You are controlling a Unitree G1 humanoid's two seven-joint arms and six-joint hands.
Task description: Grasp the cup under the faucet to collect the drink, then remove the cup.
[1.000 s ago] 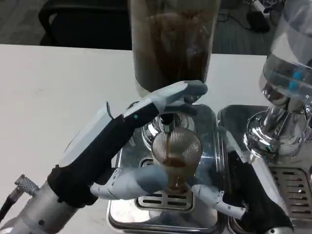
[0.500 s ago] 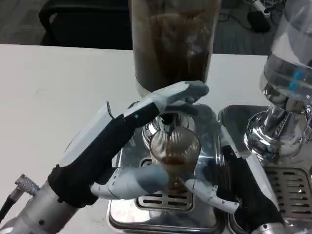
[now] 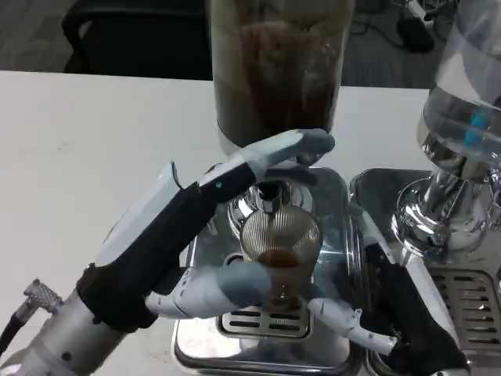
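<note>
A white tabletop (image 3: 94,141) carries a drink dispenser: a tall clear tank (image 3: 278,70) of dark brown liquid standing at the back of a shiny metal drip tray (image 3: 333,196). The faucet (image 3: 266,196) sticks out at the tank's foot. Directly under the faucet is the cup (image 3: 279,247), a ribbed clear glass with a little brown drink pooled at its bottom.

The left robot hand (image 3: 235,227) comes in above the cup from the cup's left, its upper fingers reaching over the faucet and the thumb held in the air above the glass; it appears to be working the faucet. The right robot hand (image 3: 376,305) sits just right of the cup, low over the tray, fingers spread and pointing toward the glass base, holding nothing.

The step in hand looks like filling. To do it well, the cup should stay level and centred under the faucet until enough drink has collected.

Room is tight: the tank is right behind the cup, and a second dispenser (image 3: 462,141) with its own tray stands to the cup's right. The free way out seems to be toward the tray's front grate (image 3: 262,321) or left over bare tabletop.
</note>
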